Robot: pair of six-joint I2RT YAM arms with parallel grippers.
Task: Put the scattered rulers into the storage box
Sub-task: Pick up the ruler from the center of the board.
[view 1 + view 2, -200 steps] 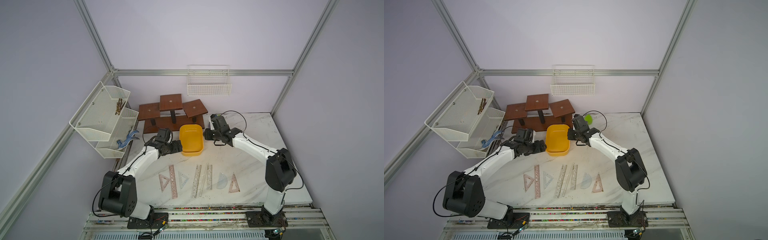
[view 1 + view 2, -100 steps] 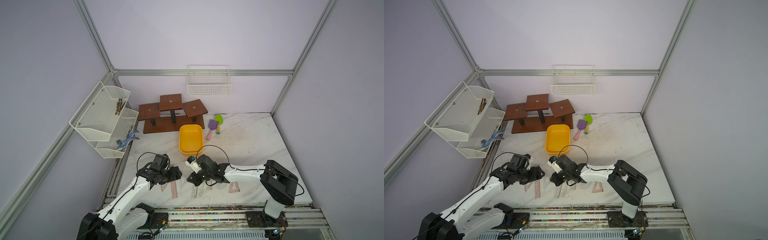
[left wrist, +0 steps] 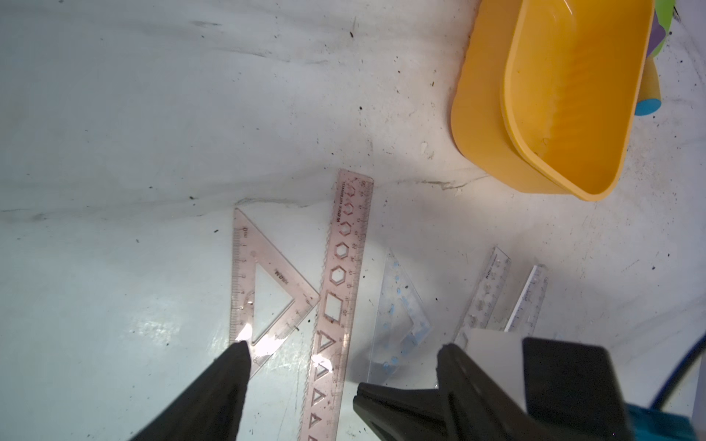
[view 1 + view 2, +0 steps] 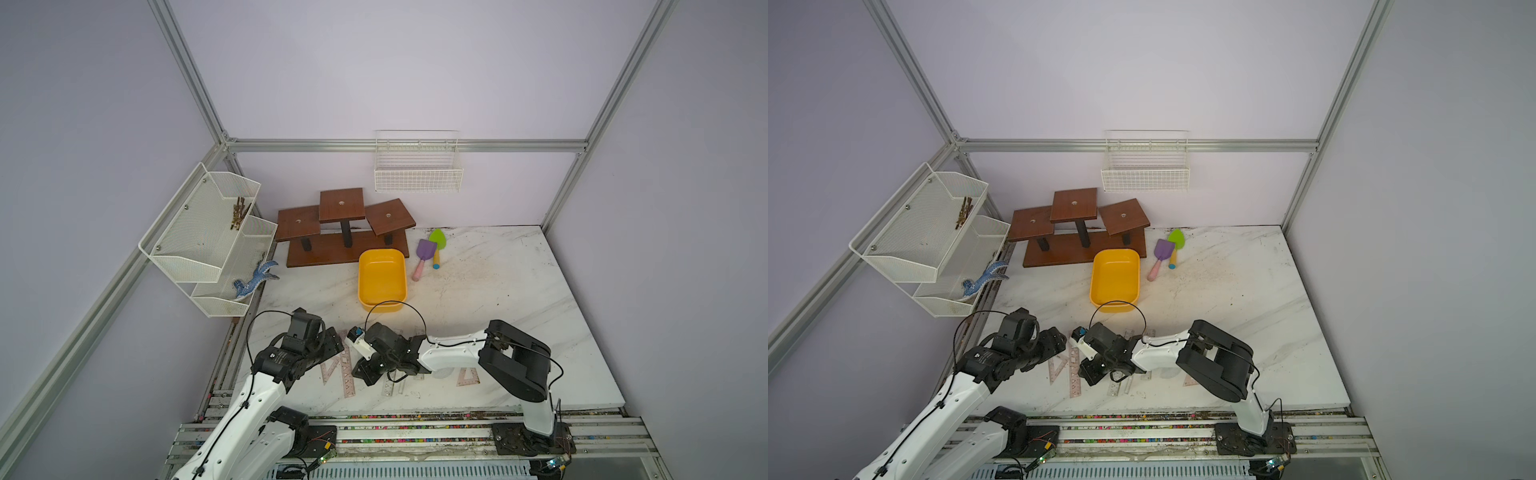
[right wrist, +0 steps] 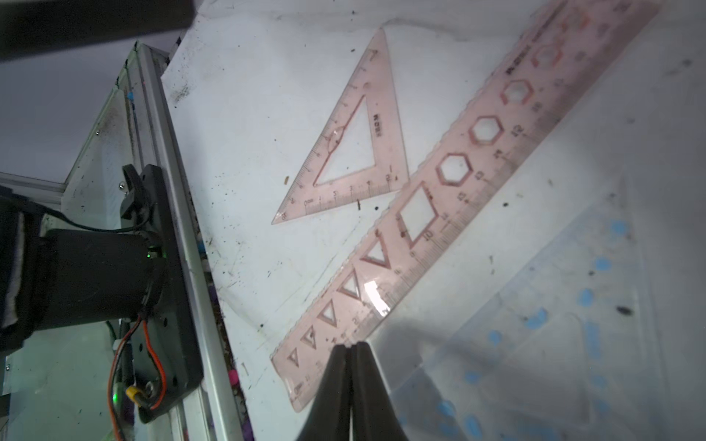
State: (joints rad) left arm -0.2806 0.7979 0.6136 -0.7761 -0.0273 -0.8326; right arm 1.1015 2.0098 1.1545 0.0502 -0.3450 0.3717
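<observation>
In both top views, a shallow rectangular yellow plastic tub point(image 4: 381, 278) point(image 4: 1115, 280) is sitting empty toward the back of the white marble tabletop point(image 4: 498, 299) point(image 4: 1225, 299), just beside a purple toy shovel point(image 4: 426, 251) point(image 4: 1163, 250). Near the front edge, well apart from the tub, a long pinkish see-through stencil ruler point(image 4: 348, 380) point(image 4: 1074, 380) is lying flat beside a pinkish triangular set square point(image 4: 326, 372) point(image 4: 1054, 374). Both arms are reaching over them. The left gripper point(image 4: 334, 343) point(image 4: 1055, 338) is hanging above that pair, and the right gripper point(image 4: 362, 371) point(image 4: 1089, 374) is pointing down just beside the ruler.

In the left wrist view, the left gripper point(image 3: 342, 349) is standing wide apart and holding nothing. One black fingertip point(image 3: 238, 353) is hovering over a corner of the set square point(image 3: 244, 275), and the stencil ruler point(image 3: 345, 267) is running between the fingers. Past it, a clear set square with blue marks point(image 3: 401, 317) and two clear straight rulers point(image 3: 487, 294) point(image 3: 529, 298) are lying side by side. The tub point(image 3: 481, 114) is sitting beyond the ruler's far end, apart from it.

In the right wrist view, the right gripper point(image 5: 349, 349) is showing its fingers pressed together, with the tips resting at the stencil ruler's point(image 5: 470, 151) long edge near one end. Whether that edge is being nipped cannot be told. The pinkish set square point(image 5: 386, 126) is lying with one corner almost against the ruler's wavy edge, and the clear set square point(image 5: 554, 324) is lying on the ruler's other side.
</observation>
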